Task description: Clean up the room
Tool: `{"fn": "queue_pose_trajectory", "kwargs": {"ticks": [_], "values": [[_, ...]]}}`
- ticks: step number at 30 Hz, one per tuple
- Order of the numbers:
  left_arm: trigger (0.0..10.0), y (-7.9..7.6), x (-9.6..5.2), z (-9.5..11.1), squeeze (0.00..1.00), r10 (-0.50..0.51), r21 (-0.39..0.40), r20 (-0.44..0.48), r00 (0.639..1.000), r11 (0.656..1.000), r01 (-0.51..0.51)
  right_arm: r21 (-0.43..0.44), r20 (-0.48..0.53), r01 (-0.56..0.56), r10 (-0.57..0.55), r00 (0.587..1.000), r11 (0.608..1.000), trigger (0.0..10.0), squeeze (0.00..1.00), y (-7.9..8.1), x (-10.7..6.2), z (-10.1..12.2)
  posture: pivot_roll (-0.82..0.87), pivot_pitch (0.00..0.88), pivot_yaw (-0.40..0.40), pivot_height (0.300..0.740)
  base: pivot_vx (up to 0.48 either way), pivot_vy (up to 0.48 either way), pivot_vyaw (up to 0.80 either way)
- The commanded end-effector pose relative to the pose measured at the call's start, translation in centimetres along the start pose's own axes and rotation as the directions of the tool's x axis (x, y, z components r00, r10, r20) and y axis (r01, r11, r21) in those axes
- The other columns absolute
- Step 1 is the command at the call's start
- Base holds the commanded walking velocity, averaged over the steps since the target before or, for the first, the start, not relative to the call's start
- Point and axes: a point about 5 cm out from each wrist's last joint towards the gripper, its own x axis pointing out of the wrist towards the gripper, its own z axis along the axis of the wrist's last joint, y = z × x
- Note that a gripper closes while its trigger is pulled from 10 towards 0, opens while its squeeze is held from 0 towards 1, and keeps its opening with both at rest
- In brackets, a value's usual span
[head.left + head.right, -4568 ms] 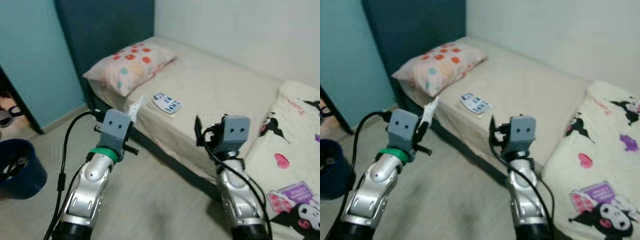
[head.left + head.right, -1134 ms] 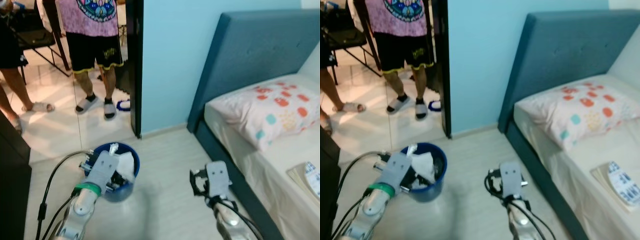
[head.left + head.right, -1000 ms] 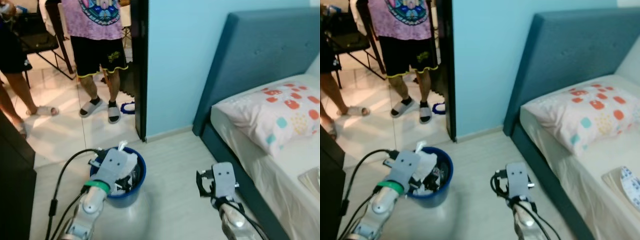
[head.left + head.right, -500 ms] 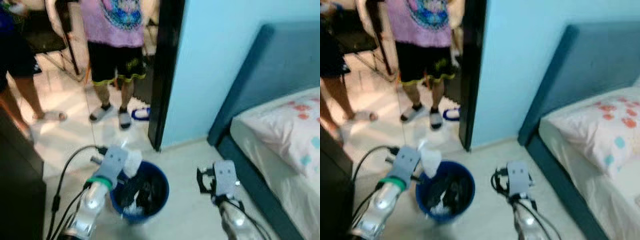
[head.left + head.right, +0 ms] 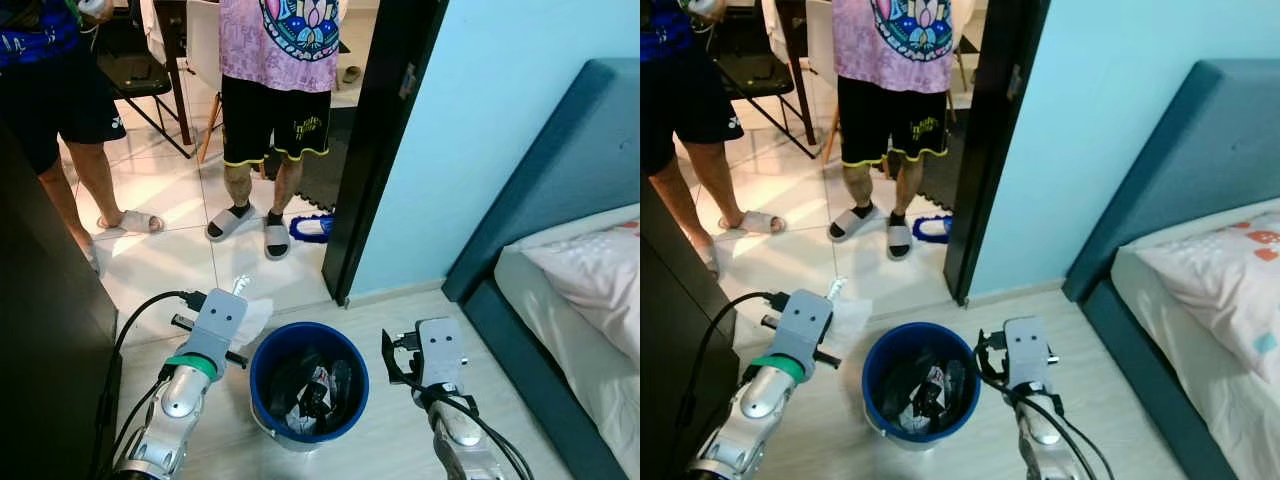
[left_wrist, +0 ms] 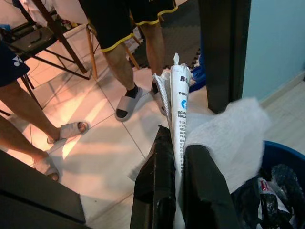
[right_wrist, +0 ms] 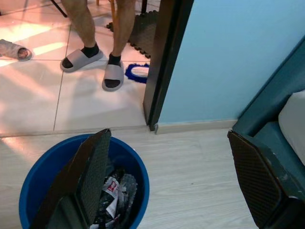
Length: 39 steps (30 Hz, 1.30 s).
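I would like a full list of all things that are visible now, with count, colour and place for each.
bin: one, blue, on the floor between the two grippers, holding dark rubbish.
wrapper and tissue: one bundle, white, held beside the bin's rim, not yet inside.
bed: one, dark blue frame, to the robot's right.
pillow: one, pale with red spots, on the bed.
door frame: one, black, ahead of the bin.
people: two, standing on the tiled floor past the doorway.
chairs: two, one black and one white, behind the people.
left gripper: one, black fingers shut on the bundle.
right gripper: one, black fingers open, right of the bin.
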Motion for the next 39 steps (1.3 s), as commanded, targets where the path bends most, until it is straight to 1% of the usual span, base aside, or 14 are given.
{"fn": "queue_pose_trajectory", "kwargs": {"ticks": [1, 7, 8, 9, 11, 12, 15, 20, 23, 26, 29, 32, 34, 39], "values": [[10.0, -0.6, -0.3, -0.6, 0.0, -0.023, -0.006, -0.024, 0.999, 1.0, 0.023, -0.009, -0.018, 0.01, -0.01, 1.0, 1.0, 10.0, 0.0, -0.4, -0.4, -0.6, -0.06, 0.056, 0.028, 0.74, 0.0, 0.0, 0.0], [10.0, -2.3, -0.2, 1.2, 0.0, -0.152, 0.004, 0.06, 0.987, 0.988, 0.152, -0.015, 0.027, 0.014, -0.013, 1.0, 1.0, 10.0, 0.0, -0.6, 0.0, 0.5, -0.07, 0.083, 0.042, 0.74, 0.0, 0.0, 0.0], [10.0, -3.3, 0.0, 2.4, 0.0, -0.219, 0.027, 0.112, 0.969, 0.976, 0.218, -0.018, 0.053, 0.005, -0.005, 0.999, 1.0, 10.0, 0.0, -0.7, 0.0, 1.0, -0.09, 0.098, 0.054, 0.74, 0.0, 0.0, 0.0], [10.0, -3.3, 0.0, 2.4, 0.0, -0.219, 0.027, 0.112, 0.969, 0.976, 0.218, -0.018, 0.053, 0.005, -0.005, 0.999, 1.0, 10.0, 0.0, -0.7, 0.0, 1.0, -0.09, 0.098, 0.054, 0.74, 0.0, 0.0, 0.0], [10.0, -5.1, 0.8, 5.4, 0.0, -0.327, 0.046, 0.216, 0.92, 0.945, 0.325, -0.029, 0.095, -0.046, 0.048, 0.994, 0.999, 10.0, 0.0, -0.8, -0.1, 2.1, -0.12, 0.127, 0.077, 0.74, 0.0, 0.0, 0.0], [10.0, -5.1, 0.8, 5.4, 0.0, -0.327, 0.046, 0.216, 0.92, 0.945, 0.325, -0.029, 0.095, -0.046, 0.048, 0.994, 0.999, 10.0, 0.0, -0.8, -0.1, 2.1, -0.12, 0.127, 0.077, 0.74, 0.0, 0.0, 0.0], [10.0, -6.4, 1.8, 8.8, 0.0, -0.375, 0.021, 0.302, 0.876, 0.922, 0.388, -0.059, 0.12, -0.076, 0.083, 0.989, 0.995, 10.0, 0.0, -0.5, 0.0, 3.0, -0.14, 0.165, 0.088, 0.74, 0.0, 0.0, 0.0], [10.0, -6.4, 1.8, 10.0, 0.0, -0.365, -0.012, 0.328, 0.871, 0.921, 0.39, -0.076, 0.088, -0.062, 0.069, 0.994, 0.995, 10.0, 0.0, 0.2, 0.6, 2.6, -0.13, 0.219, 0.085, 0.74, 0.0, 0.0, 0.0], [10.0, -5.4, 1.5, 10.5, 0.0, -0.329, -0.056, 0.339, 0.882, 0.928, 0.368, -0.075, 0.06, -0.077, 0.082, 0.995, 0.994, 10.0, 0.0, 1.0, 0.7, 2.0, -0.11, 0.261, 0.079, 0.74, 0.0, 0.0, 0.0], [10.0, -2.5, 1.2, 11.3, 0.0, -0.245, -0.118, 0.34, 0.908, 0.947, 0.3, -0.078, 0.027, -0.139, 0.141, 0.99, 0.987, 10.0, 0.0, 2.3, 0.8, 1.6, -0.07, 0.335, 0.064, 0.74, 0.0, 0.0, 0.0], [10.0, 0.2, 1.0, 12.2, 0.0, -0.214, -0.12, 0.347, 0.913, 0.956, 0.269, -0.091, 0.012, -0.19, 0.192, 0.981, 0.978, 10.0, 0.0, 3.0, 0.8, 1.7, -0.03, 0.406, 0.051, 0.74, 0.0, 0.0, 0.0], [10.0, 0.9, 0.9, 12.5, 0.0, -0.214, -0.117, 0.349, 0.912, 0.956, 0.269, -0.094, 0.009, -0.203, 0.204, 0.979, 0.975, 10.0, 0.0, 3.1, 0.9, 1.8, -0.02, 0.414, 0.05, 0.74, 0.0, 0.0, 0.0], [10.0, 2.5, 0.5, 13.1, 0.0, -0.221, -0.159, 0.337, 0.915, 0.945, 0.287, -0.097, -0.005, -0.23, 0.231, 0.973, 0.968, 10.0, 0.0, 3.7, 1.0, 1.7, 0.01, 0.464, 0.044, 0.74, 0.0, 0.0, 0.0], [10.0, 3.4, 0.4, 13.7, 0.0, -0.179, -0.196, 0.335, 0.925, 0.947, 0.254, -0.096, -0.02, -0.247, 0.246, 0.969, 0.964, 10.0, 0.0, 4.3, 1.0, 1.4, 0.02, 0.482, 0.04, 0.74, 0.0, 0.0, 0.0]]}}
